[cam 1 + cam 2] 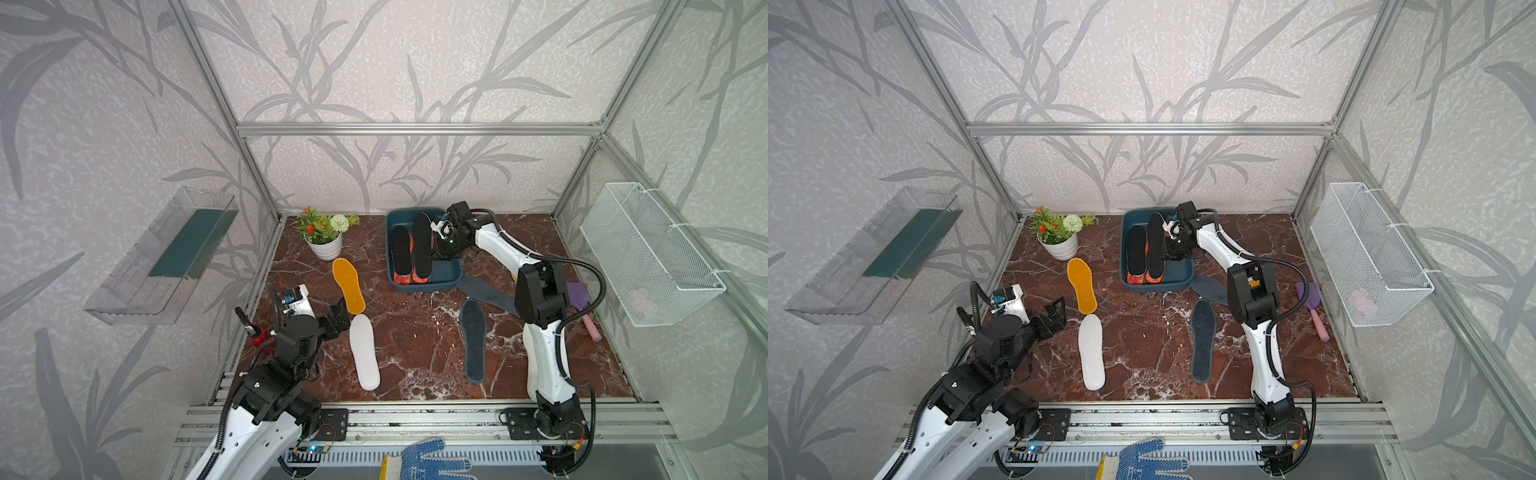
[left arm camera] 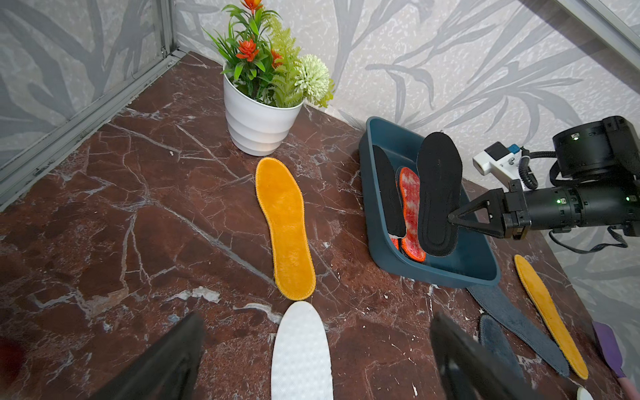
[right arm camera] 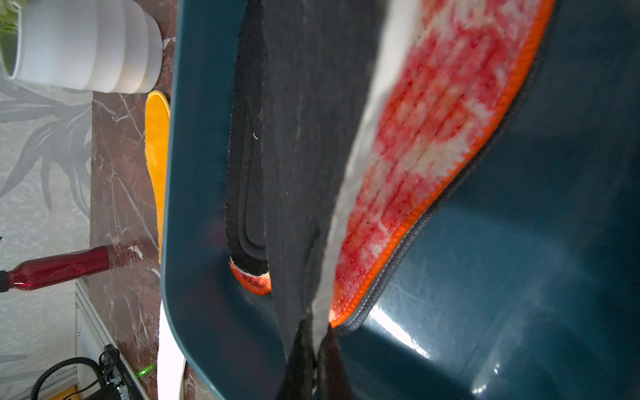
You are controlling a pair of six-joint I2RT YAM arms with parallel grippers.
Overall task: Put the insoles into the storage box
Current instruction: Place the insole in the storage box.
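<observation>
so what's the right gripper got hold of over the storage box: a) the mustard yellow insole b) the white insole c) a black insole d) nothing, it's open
c: the right gripper is shut on the edge of a black insole, holding it tilted over the storage box.

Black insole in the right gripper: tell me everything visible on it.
The black insole is flat, foot-shaped, matte and fabric-like, with a stitched rim. The right gripper, shut, pinches one long edge nearer the heel. The insole hangs tilted over the storage box, with the broad toe end raised and the heel low above a red-orange insole. A second black insole lies beside it in the box. Whether the heel touches anything below cannot be told.
</observation>
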